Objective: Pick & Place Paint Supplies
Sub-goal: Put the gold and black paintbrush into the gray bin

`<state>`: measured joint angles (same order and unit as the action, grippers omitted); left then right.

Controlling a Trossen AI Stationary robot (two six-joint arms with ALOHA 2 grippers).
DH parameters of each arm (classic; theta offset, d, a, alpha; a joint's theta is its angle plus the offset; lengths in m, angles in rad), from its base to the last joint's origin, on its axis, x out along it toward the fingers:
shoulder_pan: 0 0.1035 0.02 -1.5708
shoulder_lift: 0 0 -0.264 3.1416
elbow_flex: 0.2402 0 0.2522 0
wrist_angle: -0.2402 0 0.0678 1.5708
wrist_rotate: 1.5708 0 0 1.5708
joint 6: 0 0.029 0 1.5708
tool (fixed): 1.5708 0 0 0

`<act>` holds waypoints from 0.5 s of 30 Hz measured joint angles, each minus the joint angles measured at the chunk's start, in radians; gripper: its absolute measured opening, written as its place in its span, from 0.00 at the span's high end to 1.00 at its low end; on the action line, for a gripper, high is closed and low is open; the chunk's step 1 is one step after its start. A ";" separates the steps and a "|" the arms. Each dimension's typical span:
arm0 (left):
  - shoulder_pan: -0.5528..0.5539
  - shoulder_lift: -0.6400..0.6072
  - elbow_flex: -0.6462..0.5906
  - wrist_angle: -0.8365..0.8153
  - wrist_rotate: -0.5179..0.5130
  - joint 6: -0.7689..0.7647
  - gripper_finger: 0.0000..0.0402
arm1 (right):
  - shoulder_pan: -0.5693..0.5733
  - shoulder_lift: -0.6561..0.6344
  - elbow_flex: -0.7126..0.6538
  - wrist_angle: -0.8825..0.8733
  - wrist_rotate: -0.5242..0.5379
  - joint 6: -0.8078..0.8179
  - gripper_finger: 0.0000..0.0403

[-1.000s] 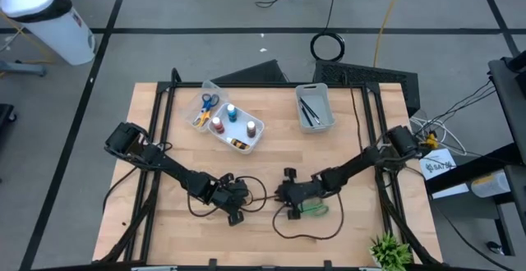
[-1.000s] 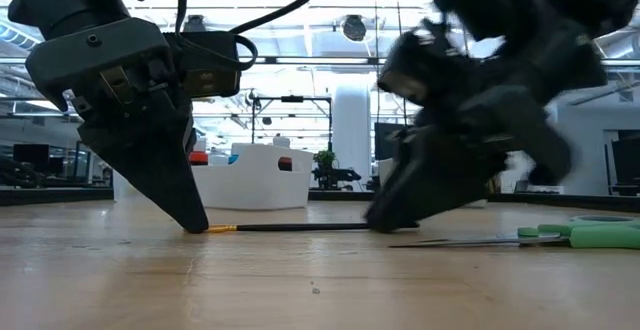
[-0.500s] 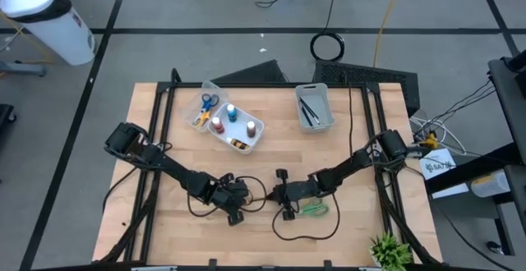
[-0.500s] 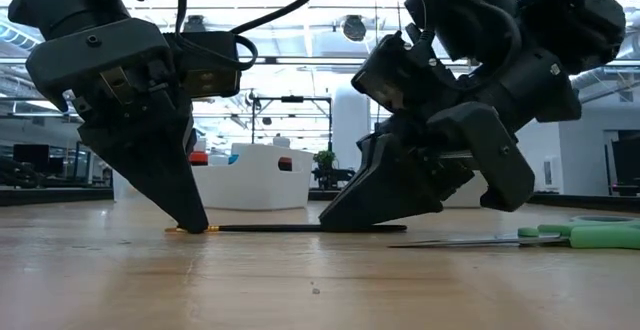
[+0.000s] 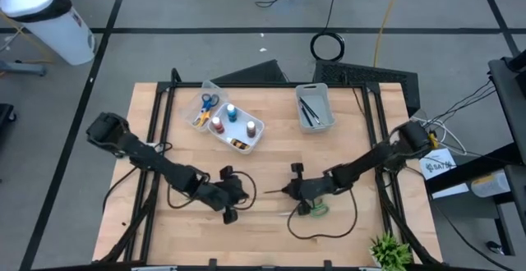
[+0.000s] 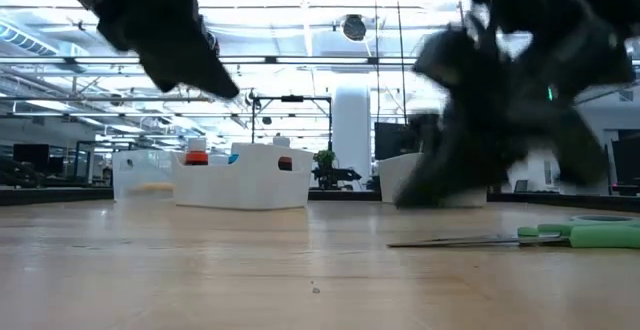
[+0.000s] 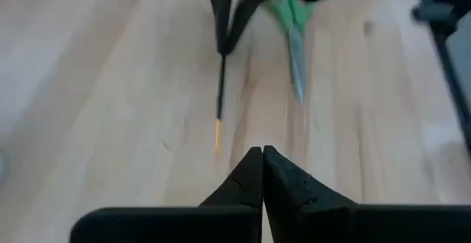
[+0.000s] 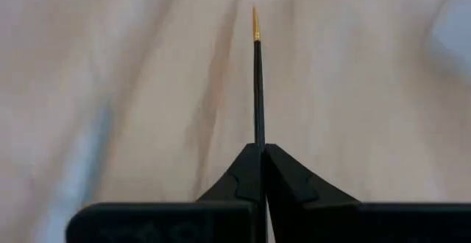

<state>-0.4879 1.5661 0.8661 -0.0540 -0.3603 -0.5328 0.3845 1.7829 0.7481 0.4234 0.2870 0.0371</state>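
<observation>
My wooden table (image 5: 271,152) fills the middle of the high view, its bare planks pale under me. Toward its far edge sit two bins: a white one (image 5: 256,135) lying at an angle, and, well apart from it, a smaller grey one (image 5: 325,107) set nearly square. Beyond the table, on the grey floor, I see a white cylinder (image 5: 49,16), a black coiled cable (image 5: 327,47) and a yellow cord (image 5: 386,16). A small green plant (image 5: 389,251) stands at the table's near corner.

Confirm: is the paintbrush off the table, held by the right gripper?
Yes, held. The right gripper is shut on the paintbrush, its yellow tip sticking out ahead. The low view shows no brush on the wood. The left gripper is shut, empty.
</observation>
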 joint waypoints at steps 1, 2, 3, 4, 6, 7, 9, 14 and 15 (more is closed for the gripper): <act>-0.005 -0.012 0.000 0.005 -0.014 0.010 0.98 | 0.005 -0.024 0.001 0.015 0.007 -0.005 1.00; -0.010 -0.026 0.000 0.013 -0.033 0.017 0.97 | 0.013 -0.052 0.005 0.021 0.028 -0.006 1.00; -0.013 -0.035 0.001 0.027 -0.050 0.025 0.96 | 0.023 -0.079 0.006 0.018 0.053 -0.010 1.00; -0.017 -0.041 0.003 0.032 -0.061 0.035 0.95 | 0.032 -0.107 0.006 0.006 0.068 -0.015 1.00; -0.022 -0.039 0.002 0.027 -0.068 0.049 0.94 | 0.046 -0.144 0.005 -0.010 0.098 -0.020 1.00; -0.023 -0.038 0.002 0.024 -0.068 0.053 0.94 | 0.053 -0.163 0.005 -0.014 0.121 -0.022 1.00; -0.023 -0.039 0.002 0.024 -0.066 0.052 0.95 | 0.063 -0.214 0.005 -0.038 0.198 -0.023 1.00; -0.022 -0.039 0.002 0.024 -0.066 0.050 0.99 | -0.003 -0.355 0.007 -0.205 0.319 0.023 1.00; -0.023 -0.040 0.002 0.024 -0.066 0.049 0.98 | -0.029 -0.384 0.007 -0.240 0.342 0.032 1.00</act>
<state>-0.5107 1.5265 0.8684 -0.0296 -0.4267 -0.4843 0.3553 1.3988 0.7547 0.1830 0.6292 0.0687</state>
